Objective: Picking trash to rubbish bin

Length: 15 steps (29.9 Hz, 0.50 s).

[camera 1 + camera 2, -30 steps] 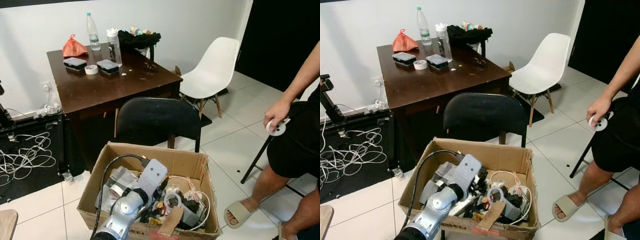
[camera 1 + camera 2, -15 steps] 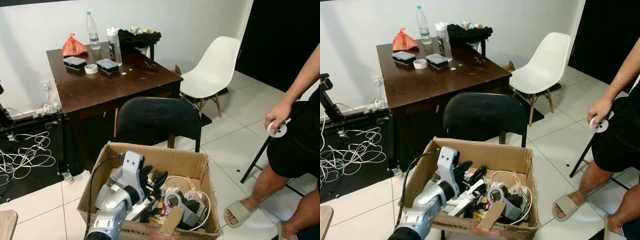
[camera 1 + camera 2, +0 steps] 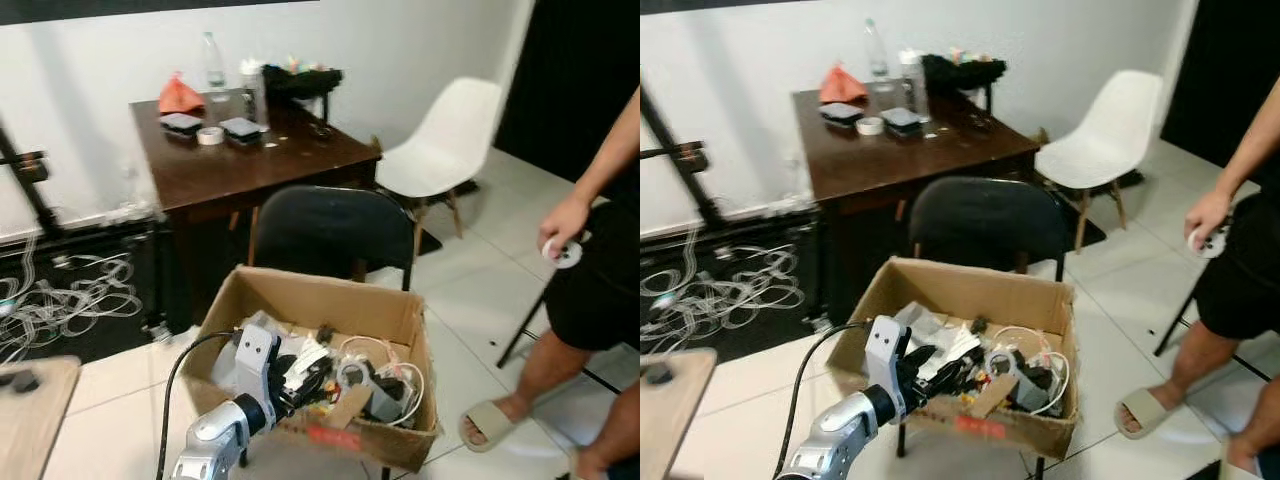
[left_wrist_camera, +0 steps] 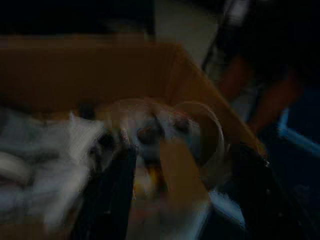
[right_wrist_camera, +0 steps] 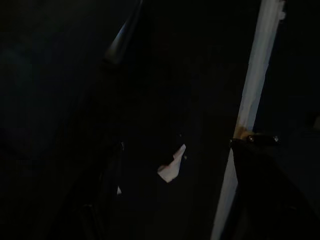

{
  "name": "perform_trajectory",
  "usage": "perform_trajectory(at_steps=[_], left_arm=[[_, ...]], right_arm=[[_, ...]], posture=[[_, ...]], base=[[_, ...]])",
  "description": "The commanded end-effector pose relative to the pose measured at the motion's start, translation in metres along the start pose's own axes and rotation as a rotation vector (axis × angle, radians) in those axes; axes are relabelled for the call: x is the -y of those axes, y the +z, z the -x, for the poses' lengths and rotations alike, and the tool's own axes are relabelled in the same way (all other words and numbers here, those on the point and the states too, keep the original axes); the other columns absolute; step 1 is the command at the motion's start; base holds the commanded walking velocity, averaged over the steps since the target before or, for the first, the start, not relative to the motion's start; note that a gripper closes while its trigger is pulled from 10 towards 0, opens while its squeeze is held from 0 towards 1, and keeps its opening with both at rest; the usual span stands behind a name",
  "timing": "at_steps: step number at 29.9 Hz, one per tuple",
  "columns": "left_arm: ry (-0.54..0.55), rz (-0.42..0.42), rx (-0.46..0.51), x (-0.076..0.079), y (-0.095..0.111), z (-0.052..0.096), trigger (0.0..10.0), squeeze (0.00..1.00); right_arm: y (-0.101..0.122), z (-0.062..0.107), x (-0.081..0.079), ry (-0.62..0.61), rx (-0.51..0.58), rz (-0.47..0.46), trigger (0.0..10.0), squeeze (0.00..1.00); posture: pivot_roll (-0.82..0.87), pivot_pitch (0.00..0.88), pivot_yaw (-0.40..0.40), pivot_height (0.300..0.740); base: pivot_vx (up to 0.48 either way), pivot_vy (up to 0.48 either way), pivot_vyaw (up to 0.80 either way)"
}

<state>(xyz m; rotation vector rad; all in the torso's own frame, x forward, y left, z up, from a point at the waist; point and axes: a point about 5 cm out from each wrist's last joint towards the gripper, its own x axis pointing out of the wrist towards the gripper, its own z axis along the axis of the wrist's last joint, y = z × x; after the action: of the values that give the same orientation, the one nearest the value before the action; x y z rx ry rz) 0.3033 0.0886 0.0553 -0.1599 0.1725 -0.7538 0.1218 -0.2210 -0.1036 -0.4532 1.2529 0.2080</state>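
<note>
One arm working: my left gripper (image 3: 300,375) has pulled back from deep in the cardboard box (image 3: 320,300) to its near-left wall, fingers spread apart and holding nothing. View shifted too, so the head moved. I judge a drop is done, trash (image 3: 345,375) sits piled inside the box. Right gripper: wrist view dark, cannot tell its state. Around: black chair (image 3: 330,230) behind the box, brown table (image 3: 250,165), white chair (image 3: 445,140), cable tangle (image 3: 60,300) on floor. Person (image 3: 590,290) stands close on the right, holding a tape roll (image 3: 566,252).
</note>
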Motion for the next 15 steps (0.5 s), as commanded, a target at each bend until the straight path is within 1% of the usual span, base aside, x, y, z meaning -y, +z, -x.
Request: perform_trajectory(at_steps=[1, 2, 8, 11, 12, 14, 15], left_arm=[[-0.017, -0.018, -0.006, 0.004, -0.001, -0.002, 10.0, 0.0], [-0.026, -0.02, -0.002, 0.006, 0.0, -0.004, 10.0, 0.0], [-0.045, -0.029, -0.006, 0.011, -0.002, -0.006, 10.0, 0.0], [-0.051, -0.064, -0.04, 0.012, -0.008, -0.005, 10.0, 0.0], [-0.051, -0.064, -0.04, 0.012, -0.008, -0.005, 10.0, 0.0], [-0.05, -0.104, -0.097, 0.013, -0.018, -0.002, 10.0, 0.0], [-0.05, -0.104, -0.097, 0.013, -0.018, -0.002, 10.0, 0.0]], right_arm=[[-0.008, 0.0, -0.007, 0.017, -0.024, -0.004, 10.0, 0.0], [-0.009, 0.0, -0.007, 0.017, -0.025, -0.005, 10.0, 0.0], [-0.01, 0.0, -0.008, 0.016, -0.027, -0.008, 10.0, 0.0], [-0.011, 0.0, -0.008, 0.016, -0.027, -0.009, 10.0, 0.0], [-0.011, 0.0, -0.008, 0.016, -0.027, -0.009, 10.0, 0.0], [-0.011, 0.0, -0.008, 0.016, -0.028, -0.008, 10.0, 0.0], [-0.011, 0.0, -0.008, 0.016, -0.028, -0.008, 10.0, 0.0]], posture=[[-0.14, 0.121, 0.046, 0.74], [-0.14, 0.121, 0.046, 0.74], [-0.15, 0.12, 0.048, 0.74], [-0.15, 0.12, 0.048, 0.74], [-0.15, 0.12, 0.048, 0.74], [-0.15, 0.119, 0.047, 0.74], [-0.15, 0.119, 0.047, 0.74]], base=[[-0.398, 0.0, 0.0], [-0.398, 0.0, 0.0], [-0.398, 0.0, 0.0], [-0.396, 0.0, 0.0], [-0.394, 0.0, 0.0], [-0.384, 0.0, 0.0], [-0.382, 0.0, 0.0]])
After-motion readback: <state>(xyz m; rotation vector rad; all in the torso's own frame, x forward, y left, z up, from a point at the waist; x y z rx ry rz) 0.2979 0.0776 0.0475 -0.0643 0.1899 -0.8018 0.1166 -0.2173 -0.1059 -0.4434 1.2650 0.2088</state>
